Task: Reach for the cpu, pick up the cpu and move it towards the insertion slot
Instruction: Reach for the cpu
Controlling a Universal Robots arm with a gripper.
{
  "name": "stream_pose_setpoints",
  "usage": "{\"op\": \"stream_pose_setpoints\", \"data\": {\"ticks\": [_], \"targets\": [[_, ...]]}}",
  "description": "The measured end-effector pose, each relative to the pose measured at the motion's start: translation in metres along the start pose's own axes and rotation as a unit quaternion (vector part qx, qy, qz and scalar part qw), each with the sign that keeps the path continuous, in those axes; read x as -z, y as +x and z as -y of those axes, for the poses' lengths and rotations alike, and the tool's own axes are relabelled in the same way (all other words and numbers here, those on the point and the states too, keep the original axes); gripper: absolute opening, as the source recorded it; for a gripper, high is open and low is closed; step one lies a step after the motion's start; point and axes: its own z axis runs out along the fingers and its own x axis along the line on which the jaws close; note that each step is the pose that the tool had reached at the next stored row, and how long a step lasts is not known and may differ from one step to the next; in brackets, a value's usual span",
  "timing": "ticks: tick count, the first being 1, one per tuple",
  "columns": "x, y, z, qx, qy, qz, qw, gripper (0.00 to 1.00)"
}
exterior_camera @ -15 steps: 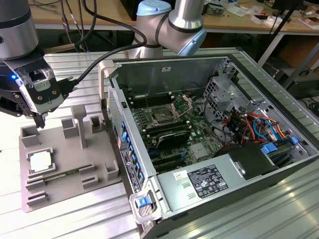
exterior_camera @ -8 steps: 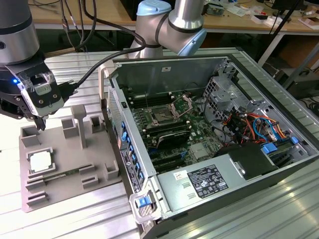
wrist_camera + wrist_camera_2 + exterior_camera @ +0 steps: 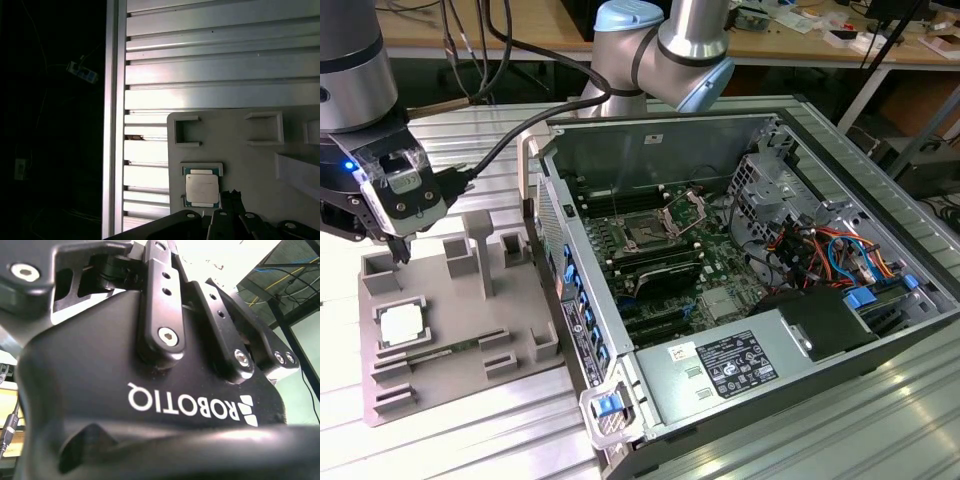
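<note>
Looking down at the ribbed aluminium table, I see the cpu lying flat with its pale top up in a shallow framed nest on the grey tray, near the tray's edge on the exterior view's left. It is square, so no long axis stands out, and its sides run parallel to the tray's sides. In the first wrist view the cpu shows a thin green border. The gripper hangs over the tray's far corner, near the cpu but clear of it and holding nothing. It is pressed together. A thin green memory stick lies just beside the nest. Grey upright posts rise from the tray between the cpu and the open computer case. The case's near wall stands between the tray and the insertion slot, which sits well apart on the green board.
</note>
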Motion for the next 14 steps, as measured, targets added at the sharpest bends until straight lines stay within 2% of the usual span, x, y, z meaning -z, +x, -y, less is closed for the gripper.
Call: {"op": "stream_pose_setpoints", "data": {"ticks": [14], "targets": [[-0.0045,0.0007,0.0002,0.0,0.0,0.0001,1.0,0.11]]}}
